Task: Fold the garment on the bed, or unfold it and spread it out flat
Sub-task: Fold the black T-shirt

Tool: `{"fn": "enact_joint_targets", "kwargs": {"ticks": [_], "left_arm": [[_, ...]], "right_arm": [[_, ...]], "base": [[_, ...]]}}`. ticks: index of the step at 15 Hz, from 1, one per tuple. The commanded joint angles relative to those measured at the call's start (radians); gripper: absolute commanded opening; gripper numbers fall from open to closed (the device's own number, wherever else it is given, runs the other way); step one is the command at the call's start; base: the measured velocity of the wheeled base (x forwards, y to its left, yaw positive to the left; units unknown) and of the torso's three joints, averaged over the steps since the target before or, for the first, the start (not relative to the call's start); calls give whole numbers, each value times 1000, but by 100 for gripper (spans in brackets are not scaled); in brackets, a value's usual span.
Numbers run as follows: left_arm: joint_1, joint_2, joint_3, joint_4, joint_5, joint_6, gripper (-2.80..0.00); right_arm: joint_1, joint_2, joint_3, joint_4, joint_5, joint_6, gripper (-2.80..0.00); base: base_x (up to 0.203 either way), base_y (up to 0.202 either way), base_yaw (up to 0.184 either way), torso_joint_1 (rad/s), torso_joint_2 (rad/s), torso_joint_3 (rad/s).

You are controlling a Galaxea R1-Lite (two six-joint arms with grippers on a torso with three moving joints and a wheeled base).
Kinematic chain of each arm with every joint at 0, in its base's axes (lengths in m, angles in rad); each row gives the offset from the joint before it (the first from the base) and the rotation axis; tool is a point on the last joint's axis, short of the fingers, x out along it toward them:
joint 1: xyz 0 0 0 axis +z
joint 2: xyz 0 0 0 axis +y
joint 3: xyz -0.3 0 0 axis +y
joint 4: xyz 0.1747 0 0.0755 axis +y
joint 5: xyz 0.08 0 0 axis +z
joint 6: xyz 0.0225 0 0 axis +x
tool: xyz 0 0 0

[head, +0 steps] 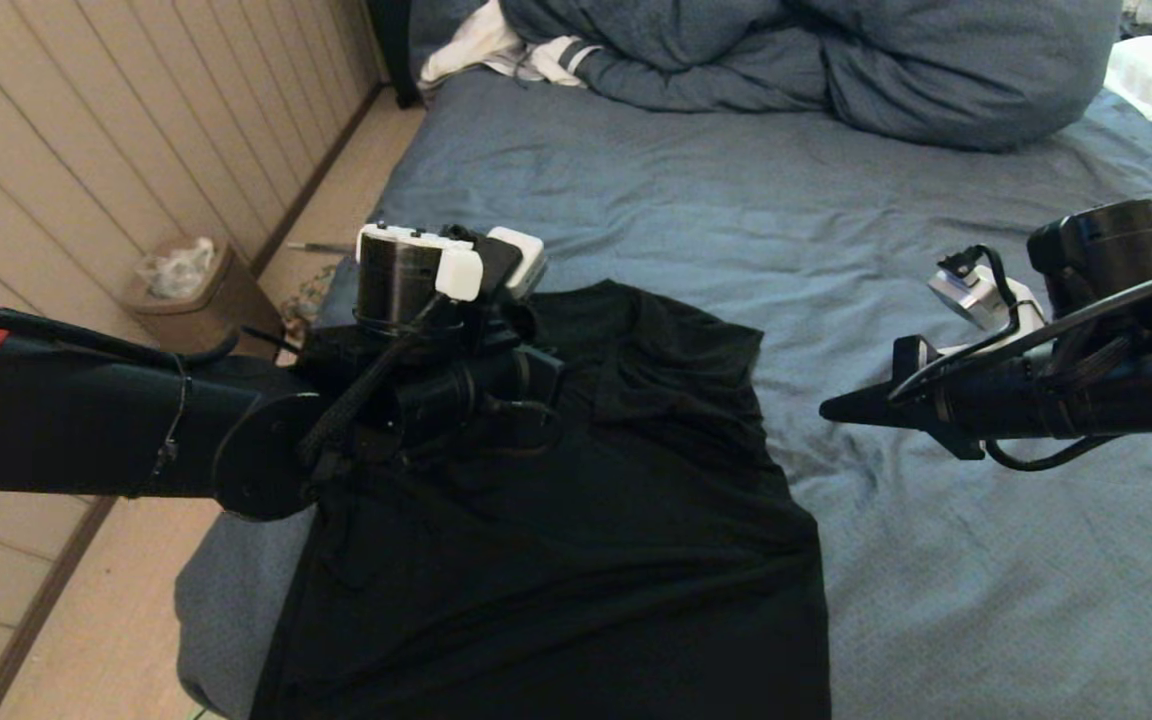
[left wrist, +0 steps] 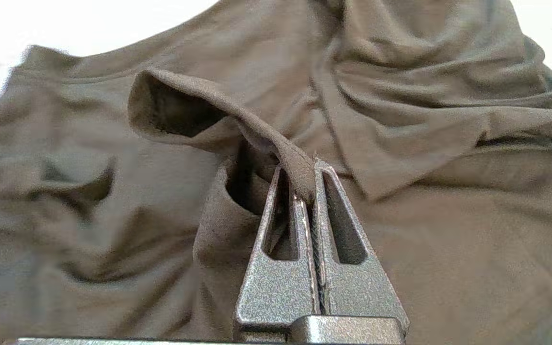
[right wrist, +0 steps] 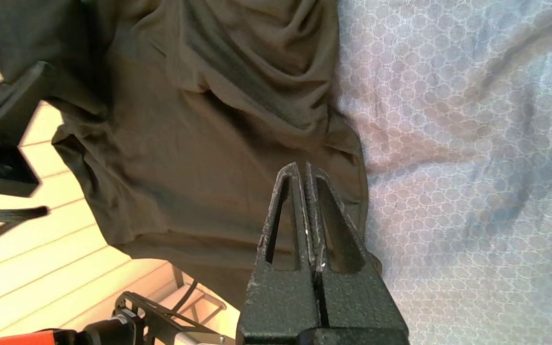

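Slate-blue sheet covers the one bed (head: 936, 560), the largest thing here, with one bulky blue duvet (head: 816, 60) heaped at its far end beside some white striped clothing (head: 496, 50). One garment (head: 586, 520), plain black side up, lies on the near left part of the mattress, its lower part hanging off the near edge and its upper part rumpled into folds.

Two grippers are in view. The left gripper (left wrist: 307, 191) sits over the shirt's upper left area, its jaws pressed together on a raised ridge of black cloth. The right gripper (right wrist: 303, 167) hangs just above the sheet off the shirt's right edge, jaws closed on nothing.

Judging by this, the step in hand is a pull on a pinched fold. The next move likely calls for drawing that fold outward without dragging the whole shirt off the bed.
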Motion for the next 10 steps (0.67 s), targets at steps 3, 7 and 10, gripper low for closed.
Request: {"fn": "enact_joint_targets", "kwargs": {"ticks": [3, 7, 10], "left_arm": [[-5, 24, -1, -6, 30, 0, -280], [-6, 21, -11, -8, 33, -7, 0], [-6, -8, -14, -8, 33, -14, 0]], "right_arm": [[0, 2, 0, 0, 3, 3, -280], [-1, 3, 0, 0, 3, 3, -280], [-1, 3, 1, -2, 3, 3, -280]], "base": [[0, 0, 0, 0, 0, 0], [0, 0, 0, 0, 0, 0], [0, 0, 0, 0, 0, 0]]}}
